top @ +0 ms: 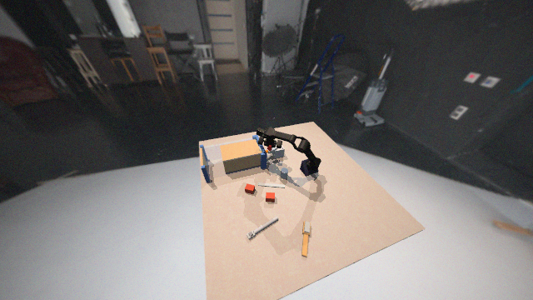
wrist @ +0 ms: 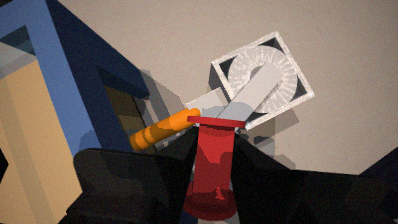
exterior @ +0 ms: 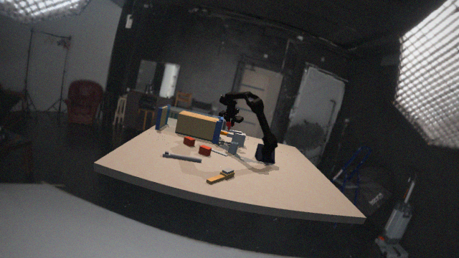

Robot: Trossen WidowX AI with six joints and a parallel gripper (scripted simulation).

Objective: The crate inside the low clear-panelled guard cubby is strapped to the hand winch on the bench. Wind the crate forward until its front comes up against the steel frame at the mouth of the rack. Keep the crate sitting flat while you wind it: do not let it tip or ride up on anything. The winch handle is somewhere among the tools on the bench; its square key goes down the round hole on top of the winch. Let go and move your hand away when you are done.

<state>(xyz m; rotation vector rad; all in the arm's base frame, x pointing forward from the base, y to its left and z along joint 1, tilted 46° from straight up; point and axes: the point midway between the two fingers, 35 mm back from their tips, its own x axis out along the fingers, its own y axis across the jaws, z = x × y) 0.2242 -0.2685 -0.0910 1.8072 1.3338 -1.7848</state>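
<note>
In the wrist view, the narrowly open gripper (top: 271, 145) (exterior: 230, 121) (wrist: 211, 133) grips the red knob (top: 270, 147) (exterior: 229, 126) (wrist: 215, 147), and the grey crank (wrist: 251, 94) points lengthwise to one-two o'clock, over the winch (top: 277, 153) (exterior: 239, 140) (wrist: 306, 94).

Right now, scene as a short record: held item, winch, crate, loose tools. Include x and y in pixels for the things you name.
held: red flanged knob (wrist: 215, 150) of the grey winch handle arm (wrist: 250, 95), in the black pincer (wrist: 211, 133)
winch: pale square housing with round ridged drum (wrist: 285, 80); handle arm reaches over its top
crate: long tan box (top: 241, 158) (exterior: 197, 125), sitting flat by eye
rack mouth: blue frame (top: 263, 160) (exterior: 217, 130); contact with crate unclear
loose: two red blocks (top: 270, 197) (exterior: 205, 150), grey bar tool (top: 264, 227) (exterior: 183, 158), orange-handled tool (top: 305, 246) (exterior: 215, 178)
</note>
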